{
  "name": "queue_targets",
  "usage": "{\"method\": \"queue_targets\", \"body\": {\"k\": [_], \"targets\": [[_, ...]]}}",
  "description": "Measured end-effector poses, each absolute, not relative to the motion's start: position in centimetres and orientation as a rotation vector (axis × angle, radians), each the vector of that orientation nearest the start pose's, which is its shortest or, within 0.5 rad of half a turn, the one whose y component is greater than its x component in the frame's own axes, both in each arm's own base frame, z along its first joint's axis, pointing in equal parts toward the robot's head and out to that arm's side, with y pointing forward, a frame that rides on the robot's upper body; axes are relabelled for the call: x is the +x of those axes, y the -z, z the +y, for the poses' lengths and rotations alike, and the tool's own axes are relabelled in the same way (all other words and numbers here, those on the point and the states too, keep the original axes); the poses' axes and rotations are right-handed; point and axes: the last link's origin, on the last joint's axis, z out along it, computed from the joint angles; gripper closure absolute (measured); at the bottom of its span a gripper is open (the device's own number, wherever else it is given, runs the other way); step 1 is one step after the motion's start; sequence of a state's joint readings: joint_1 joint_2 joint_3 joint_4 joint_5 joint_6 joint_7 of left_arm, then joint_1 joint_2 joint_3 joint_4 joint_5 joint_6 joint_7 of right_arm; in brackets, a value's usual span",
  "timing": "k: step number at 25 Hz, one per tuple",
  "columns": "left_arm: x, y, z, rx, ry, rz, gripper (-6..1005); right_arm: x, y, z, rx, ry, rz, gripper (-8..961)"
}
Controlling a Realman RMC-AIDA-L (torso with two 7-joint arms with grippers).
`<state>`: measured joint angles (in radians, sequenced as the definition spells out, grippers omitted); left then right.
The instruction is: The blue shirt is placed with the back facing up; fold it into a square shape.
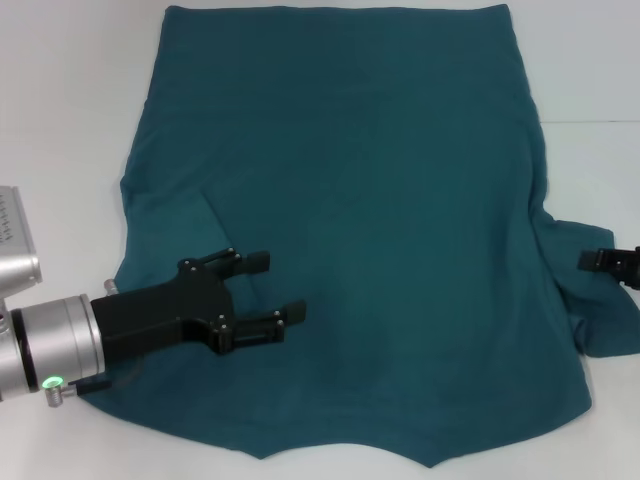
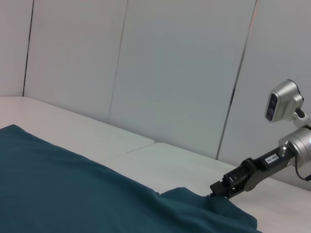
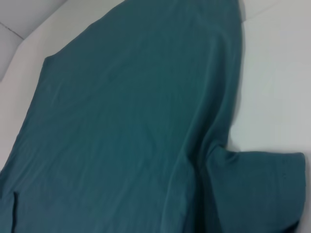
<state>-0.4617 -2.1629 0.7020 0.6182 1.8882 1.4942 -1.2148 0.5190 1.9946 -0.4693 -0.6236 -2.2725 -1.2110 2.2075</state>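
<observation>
The blue shirt (image 1: 350, 200) lies spread on the white table (image 1: 60, 100), plain side up, hem at the far side. Its left sleeve is folded inward onto the body. My left gripper (image 1: 280, 286) hovers over the shirt's near left part, open with nothing between its fingers. The right sleeve (image 1: 600, 325) lies out flat to the right, also in the right wrist view (image 3: 262, 184). My right gripper (image 1: 592, 261) sits at that sleeve's far edge. In the left wrist view the right gripper (image 2: 214, 191) meets a raised bump of the shirt (image 2: 73, 194).
White table surface (image 3: 277, 73) shows around the shirt (image 3: 121, 121) on the left, right and far sides. Pale wall panels (image 2: 170, 73) stand behind the table (image 2: 170, 160). A table seam (image 1: 590, 122) runs out to the right.
</observation>
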Motion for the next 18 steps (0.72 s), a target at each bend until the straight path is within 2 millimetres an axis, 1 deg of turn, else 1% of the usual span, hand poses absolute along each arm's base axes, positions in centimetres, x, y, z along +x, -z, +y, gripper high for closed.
{"method": "queue_targets", "body": {"k": [4, 9, 12, 17, 18], "targets": [[-26.09, 3.22, 31.19, -2.622, 0.831, -0.566, 140, 35.45, -5.11, 35.19, -1.905, -0.555, 1.717, 338], [-26.1, 3.26, 31.21, -2.623, 0.828, -0.566, 140, 35.52, -5.15, 35.14, -1.896, -0.566, 1.718, 590], [-26.1, 3.31, 31.22, -2.622, 0.826, -0.567, 140, 35.57, -5.12, 35.09, -1.896, -0.566, 1.715, 800], [-26.09, 3.3, 31.21, -2.617, 0.833, -0.57, 139, 35.58, -4.9, 35.07, -1.902, -0.57, 1.692, 953], [-26.11, 3.29, 31.19, -2.616, 0.834, -0.573, 139, 35.62, -4.93, 35.09, -1.899, -0.571, 1.687, 953]]}}
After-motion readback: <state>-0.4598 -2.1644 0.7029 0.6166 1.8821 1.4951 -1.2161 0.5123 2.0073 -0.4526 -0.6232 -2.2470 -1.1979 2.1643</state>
